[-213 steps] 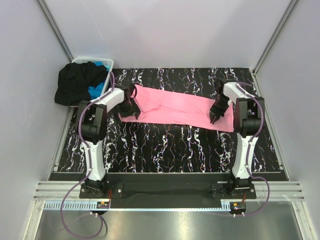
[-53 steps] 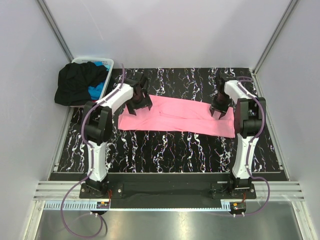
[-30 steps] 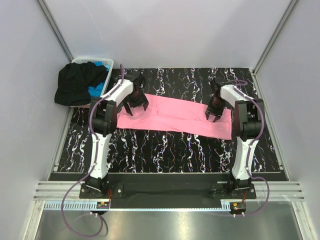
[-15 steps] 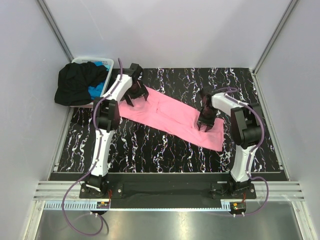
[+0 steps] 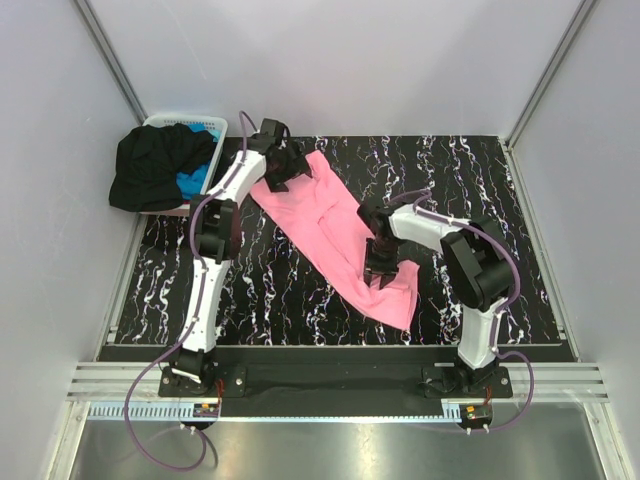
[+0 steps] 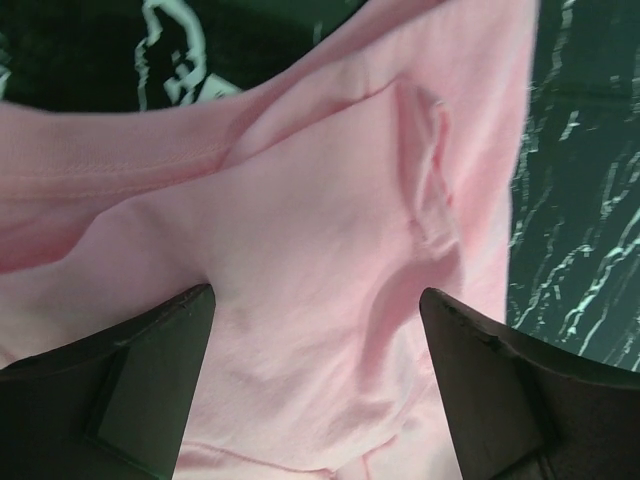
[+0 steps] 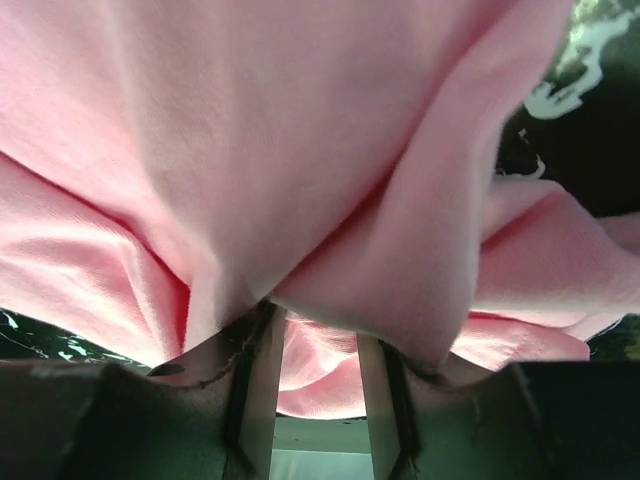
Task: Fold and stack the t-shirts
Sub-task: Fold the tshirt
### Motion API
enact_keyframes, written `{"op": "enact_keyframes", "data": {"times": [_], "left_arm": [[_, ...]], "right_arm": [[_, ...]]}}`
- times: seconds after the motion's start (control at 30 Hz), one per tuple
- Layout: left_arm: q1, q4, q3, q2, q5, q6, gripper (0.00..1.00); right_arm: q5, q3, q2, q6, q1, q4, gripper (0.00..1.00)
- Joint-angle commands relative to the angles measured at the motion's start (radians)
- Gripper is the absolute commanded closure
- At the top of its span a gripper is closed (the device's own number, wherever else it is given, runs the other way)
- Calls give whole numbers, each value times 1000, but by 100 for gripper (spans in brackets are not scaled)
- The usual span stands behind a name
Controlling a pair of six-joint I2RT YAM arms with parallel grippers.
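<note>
From above we note the soft pink t-shirt (image 5: 335,235) lying diagonally, creased, on the marbled table (image 5: 480,180). Only the wrist views settle the hands: left hand (image 6: 315,295) released above it, right hand (image 7: 315,350) letting go of a bunched fold.

Pink t-shirt (image 5: 335,235): soft cloth, matt, fine smooth knit; stitched hem seam seen in the left wrist view.
Black t-shirt (image 5: 150,165): cloth, matt.
Blue t-shirt (image 5: 190,183): cloth, matt.
Basket (image 5: 216,128): white plastic, smooth.
Table (image 5: 300,300): smooth black top with white marble veining, low sheen.
Left gripper (image 6: 315,295) fingers (image 6: 130,380): matt black, smooth.
Front sheet (image 5: 330,445): bare metal, brushed sheen.
</note>
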Motion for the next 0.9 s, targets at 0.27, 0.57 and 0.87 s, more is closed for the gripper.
{"op": "enact_keyframes", "data": {"times": [0.27,0.57,0.87], "left_arm": [[-1,237,-157,-213,66,75,9],[-6,240,-325,-417,89,63,9],[-62,52,-618,-626,43,3,10]], "right_arm": [[230,55,-218,76,7,-42,60],[261,276,-197,-71,5,-78,51],[173,673,165,-160,-140,-124,50]]}}
